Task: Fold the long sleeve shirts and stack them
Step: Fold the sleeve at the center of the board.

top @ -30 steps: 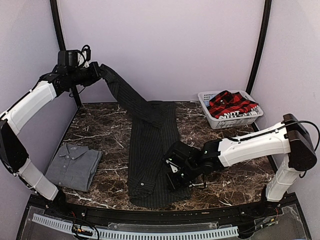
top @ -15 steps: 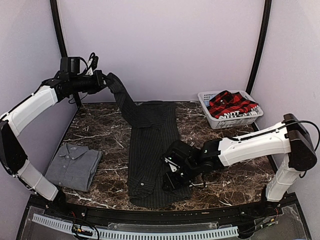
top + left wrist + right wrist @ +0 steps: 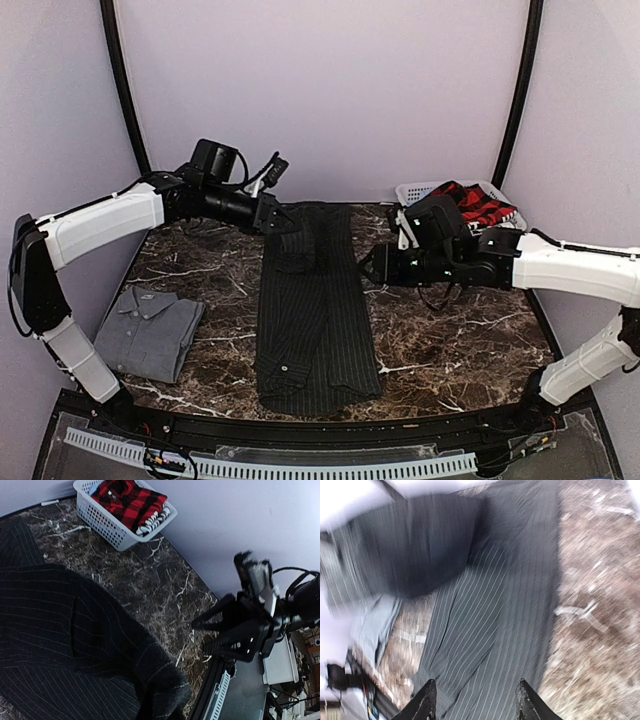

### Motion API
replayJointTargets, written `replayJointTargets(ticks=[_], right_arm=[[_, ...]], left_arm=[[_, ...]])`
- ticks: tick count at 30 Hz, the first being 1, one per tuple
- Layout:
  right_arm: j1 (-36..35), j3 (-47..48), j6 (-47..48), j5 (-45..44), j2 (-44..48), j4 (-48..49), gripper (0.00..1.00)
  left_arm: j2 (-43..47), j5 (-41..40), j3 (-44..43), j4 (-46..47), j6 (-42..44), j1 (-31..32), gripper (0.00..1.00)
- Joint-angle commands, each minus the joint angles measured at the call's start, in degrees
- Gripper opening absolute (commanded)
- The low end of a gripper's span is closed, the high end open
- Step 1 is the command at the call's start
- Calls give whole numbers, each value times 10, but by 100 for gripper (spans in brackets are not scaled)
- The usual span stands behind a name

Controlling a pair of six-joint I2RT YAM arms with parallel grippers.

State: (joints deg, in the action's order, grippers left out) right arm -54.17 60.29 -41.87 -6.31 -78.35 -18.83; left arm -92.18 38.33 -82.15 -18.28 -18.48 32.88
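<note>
Three long sleeve shirts are in view, one of each kind. The black shirt with fine pale pinstripes (image 3: 315, 310) lies flat as a long strip down the centre of the top view, on the dark marbled table (image 3: 450, 340), with a sleeve folded over its upper left part. The plain grey collared shirt (image 3: 145, 335) sits folded at the lower left, apart from the pinstriped one. The red-and-black plaid shirt (image 3: 131, 502) is heaped in the single white slatted plastic basket (image 3: 112, 530) at the upper right.

There are two grippers. The left gripper (image 3: 272, 217) is clamped on the pinstriped cloth at the strip's upper left. The right gripper (image 3: 476, 702) hangs over the strip's right edge, its fingers spread with nothing between them.
</note>
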Motion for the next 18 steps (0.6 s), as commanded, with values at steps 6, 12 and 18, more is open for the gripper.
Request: replayJointTargets(ticks=[6, 12, 18], right_arm=[[81, -21, 27, -30, 17, 58, 51], [94, -24, 32, -10, -5, 61, 51], [97, -38, 31, -1, -12, 71, 51]], left_arm=[[-87, 52, 1, -122, 68, 89, 0], [-125, 32, -15, -179, 86, 126, 1], [-159, 21, -23, -199, 86, 148, 2]])
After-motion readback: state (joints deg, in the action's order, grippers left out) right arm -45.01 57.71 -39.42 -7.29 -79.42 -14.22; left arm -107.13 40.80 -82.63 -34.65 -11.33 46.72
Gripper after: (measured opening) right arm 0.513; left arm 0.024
